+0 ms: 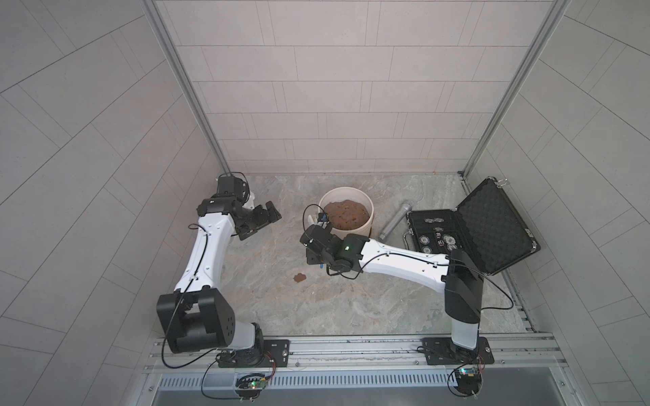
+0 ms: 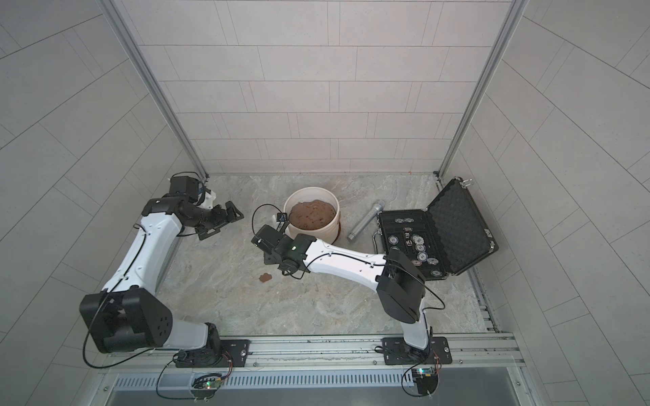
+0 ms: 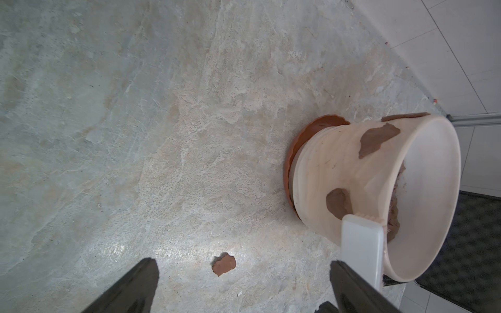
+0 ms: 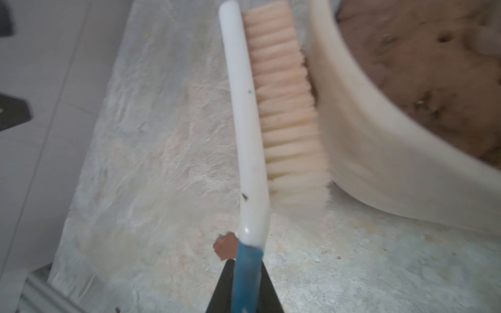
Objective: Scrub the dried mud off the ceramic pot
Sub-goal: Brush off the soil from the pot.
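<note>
Top views put the left gripper (image 1: 262, 225) at the left, jaws spread wide and empty, well apart from the ceramic pot (image 1: 346, 189). Next comes a loose flake (image 1: 299, 278) on the stone table (image 1: 351, 298), then the right gripper (image 4: 245, 281), clamped on the blue handle of a white brush (image 4: 244, 122) whose bristles appear to press the pot's outer wall below the rim. Dried mud (image 3: 376, 141) clings there in three patches, one just beside the brush head. Scrubbing well likely means short, firm strokes across that nearer patch, bristles square to the wall; the idle left gripper could brace the far rim against sliding.
</note>
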You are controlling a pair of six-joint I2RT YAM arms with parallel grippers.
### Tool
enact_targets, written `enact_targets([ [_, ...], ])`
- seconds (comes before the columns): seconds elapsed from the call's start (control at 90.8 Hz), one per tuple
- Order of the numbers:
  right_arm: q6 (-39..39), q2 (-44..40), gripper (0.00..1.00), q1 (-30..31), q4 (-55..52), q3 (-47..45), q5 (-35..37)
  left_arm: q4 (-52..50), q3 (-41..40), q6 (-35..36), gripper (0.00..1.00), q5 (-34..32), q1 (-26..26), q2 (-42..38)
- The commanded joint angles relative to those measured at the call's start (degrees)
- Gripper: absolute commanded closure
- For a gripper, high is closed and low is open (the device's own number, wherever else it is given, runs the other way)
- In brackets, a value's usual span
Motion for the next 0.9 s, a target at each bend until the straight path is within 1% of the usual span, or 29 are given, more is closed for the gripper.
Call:
enact_targets([
  [0.0,7.27,2.67,1.0,-0.37,-7.87,6.03,8.89,-1.14,0.98,-0.64,0.0,-1.17,0.21,0.07],
  [0.187,9.68,6.3,1.0,-2.14,-9.15,8.94,7.86,-0.97,0.56,-0.71,0.0,-1.68,0.45,-0.46],
  [0.341,12.1,7.68,1.0,-3.59,-11.14,8.45,8.72,-0.79,0.2,-0.67,0.0,-1.26,0.5,-0.73],
  [0.407,12.98,8.48,1.0,-3.78,-11.59,7.57,7.67,-0.79,0.18,-0.66,0.0,-1.22,0.45,-0.9],
  [0.473,12.59,9.13,1.0,-3.83,-10.65,5.77,4.56,-0.83,0.05,-0.56,0.0,-1.13,0.45,-1.05],
  [0.528,12.11,9.52,1.0,-3.42,-9.51,3.53,2.43,-0.58,-0.22,-0.6,0.0,-1.04,0.57,-1.18],
  [0.627,11.72,9.13,1.0,-1.97,-9.94,-1.3,0.8,-0.51,-0.12,-0.61,0.0,-0.56,0.57,-0.83],
  [0.726,8.35,5.5,1.0,-2.16,-10.43,-6.76,-0.8,-0.87,0.04,-0.51,0.0,-0.71,0.51,-0.61],
  [0.804,2.27,0.72,1.0,-2.27,-8.74,-10.33,-4.18,-0.8,0.01,-0.5,0.0,-1.1,0.53,-0.87],
  [0.815,0.39,-0.76,1.0,-2.17,-8.59,-11.05,-5.17,-0.79,0.01,-0.48,0.0,-1.12,0.53,-0.89],
  [0.892,-5.15,-6.09,1.0,-1.42,-8.62,-12.44,-7.57,-0.8,0.09,-0.38,0.0,-1.44,0.53,-0.92],
])
